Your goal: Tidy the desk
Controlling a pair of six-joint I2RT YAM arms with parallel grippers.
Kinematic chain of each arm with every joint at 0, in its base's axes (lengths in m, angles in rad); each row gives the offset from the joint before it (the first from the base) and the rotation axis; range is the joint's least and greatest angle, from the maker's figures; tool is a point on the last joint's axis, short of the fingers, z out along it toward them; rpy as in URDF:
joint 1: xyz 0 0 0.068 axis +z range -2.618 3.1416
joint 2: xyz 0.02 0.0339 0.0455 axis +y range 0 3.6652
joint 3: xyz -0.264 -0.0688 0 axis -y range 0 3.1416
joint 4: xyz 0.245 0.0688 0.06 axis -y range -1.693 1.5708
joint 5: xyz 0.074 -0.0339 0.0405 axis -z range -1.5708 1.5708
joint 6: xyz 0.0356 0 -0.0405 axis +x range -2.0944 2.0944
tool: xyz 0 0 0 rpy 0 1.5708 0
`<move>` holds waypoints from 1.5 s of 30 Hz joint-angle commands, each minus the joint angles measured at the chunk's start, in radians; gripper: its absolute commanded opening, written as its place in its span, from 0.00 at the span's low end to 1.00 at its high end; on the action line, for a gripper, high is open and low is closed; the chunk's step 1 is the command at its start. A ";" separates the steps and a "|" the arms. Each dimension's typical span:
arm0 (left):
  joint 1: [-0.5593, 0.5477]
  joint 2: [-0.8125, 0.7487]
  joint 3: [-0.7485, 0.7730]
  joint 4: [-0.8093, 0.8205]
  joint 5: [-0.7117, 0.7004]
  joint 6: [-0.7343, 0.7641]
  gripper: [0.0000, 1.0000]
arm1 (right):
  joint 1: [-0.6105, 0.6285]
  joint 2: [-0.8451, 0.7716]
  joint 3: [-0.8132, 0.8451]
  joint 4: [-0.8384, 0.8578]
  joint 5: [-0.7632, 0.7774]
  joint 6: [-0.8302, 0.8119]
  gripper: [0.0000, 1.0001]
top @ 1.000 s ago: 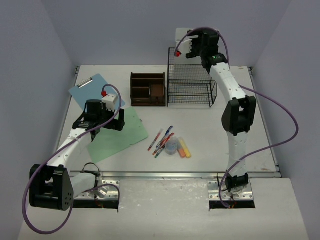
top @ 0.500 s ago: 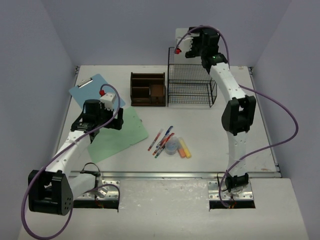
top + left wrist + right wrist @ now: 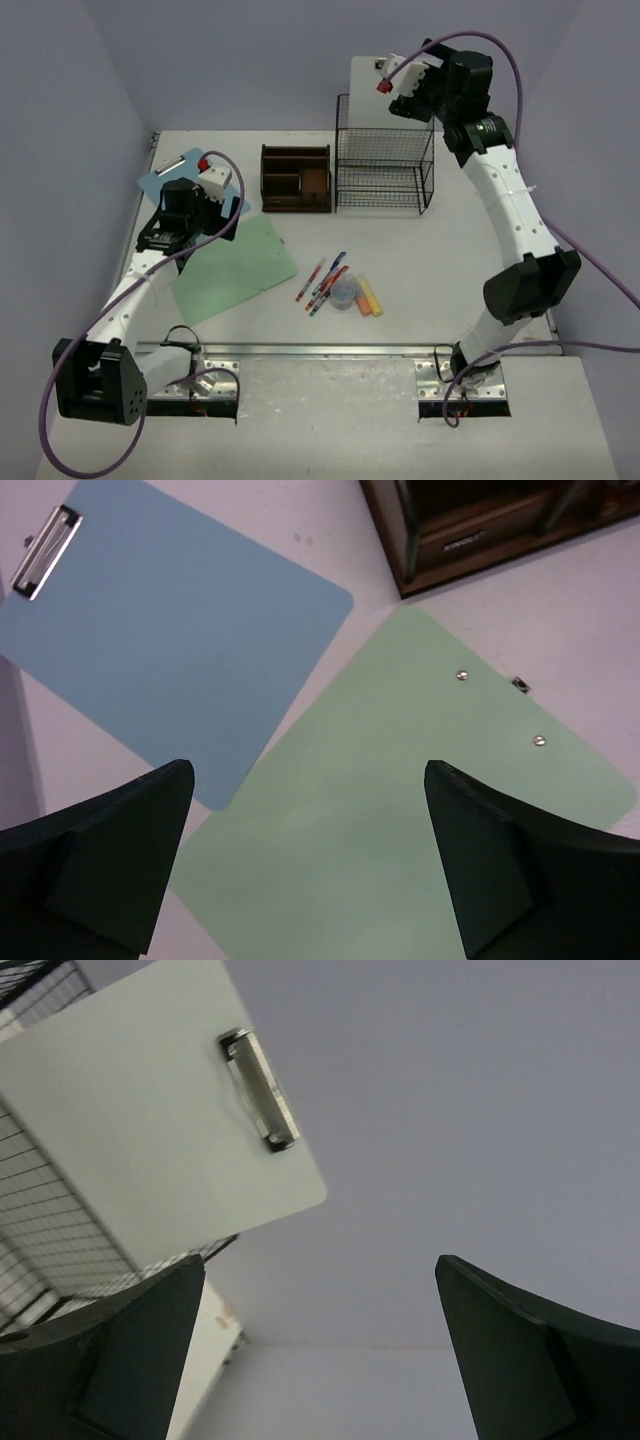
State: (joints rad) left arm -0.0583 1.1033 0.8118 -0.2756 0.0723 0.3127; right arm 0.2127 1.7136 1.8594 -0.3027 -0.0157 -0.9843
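A: Worktop (image 3: 420, 260) fills the view beyond the arm bases, white, rail along its near edge; black wire rack (image 3: 385, 165) at the back; white clipboard (image 3: 150, 1110) upright in it.
B: Noted; blue clipboard (image 3: 170, 630) far left; green board (image 3: 400, 810) against its edge, perhaps a clipboard face down; brown organizer (image 3: 296, 178) just left of the rack; pens (image 3: 322, 283) mid-worktop.
A: Left jaws apart above blue and green, empty; right jaws apart, high beside the white clipboard, empty.
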 commanded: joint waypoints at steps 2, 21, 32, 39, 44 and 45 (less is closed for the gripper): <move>0.054 0.130 0.167 0.078 -0.070 0.022 0.98 | 0.007 -0.097 -0.147 -0.182 -0.073 0.287 0.99; 0.310 0.330 0.225 0.002 0.389 0.072 0.90 | 0.233 -0.098 -0.504 -0.239 -0.552 1.213 0.49; 0.310 0.134 -0.056 0.039 0.500 0.197 0.90 | 0.349 0.194 -0.544 0.156 -0.657 1.650 0.50; 0.310 0.135 -0.070 0.044 0.516 0.179 0.90 | 0.375 0.292 -0.601 0.401 -0.647 1.782 0.46; 0.310 0.133 -0.069 0.050 0.521 0.160 0.90 | 0.393 0.361 -0.614 0.483 -0.633 1.821 0.45; 0.310 0.132 -0.069 0.049 0.523 0.158 0.90 | 0.395 0.368 -0.618 0.495 -0.633 1.827 0.45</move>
State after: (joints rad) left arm 0.2535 1.2564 0.7422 -0.2762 0.5489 0.4746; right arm 0.5910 2.0653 1.2487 0.0404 -0.6522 0.7751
